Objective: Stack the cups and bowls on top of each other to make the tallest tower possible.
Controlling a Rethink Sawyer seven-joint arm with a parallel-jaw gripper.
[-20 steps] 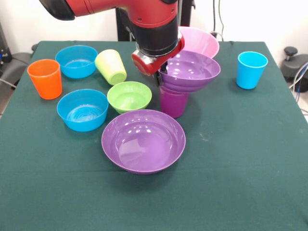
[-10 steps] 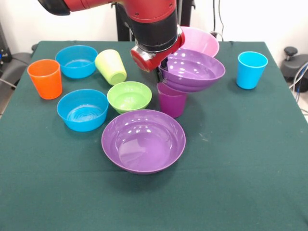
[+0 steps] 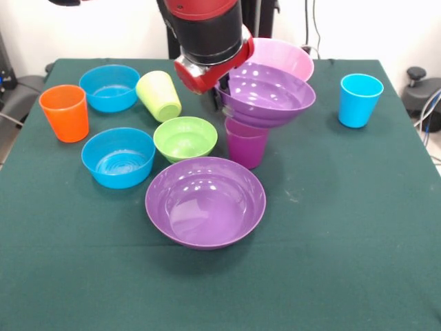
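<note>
I hold a wide, shallow purple bowl [image 3: 267, 94] by its rim, my gripper [image 3: 222, 103] clamped on the edge nearest the lime green cup [image 3: 159, 95]. The bowl hangs above the upright purple cup [image 3: 247, 143], its underside just over the cup's mouth; I cannot tell whether they touch.

The risk, as I judge it: I grip one edge only, so the bowl may tilt. The cup's mouth is narrow and the bowl's base rounded, so an off-centre release could let it slide off or tip the cup toward the small green bowl [image 3: 185, 138] just beside it.

Everything is smooth, glossy plastic, likely slippery. Another wide purple bowl [image 3: 205, 201] sits near the front, on a dark green cloth-covered table [image 3: 344, 227].
</note>
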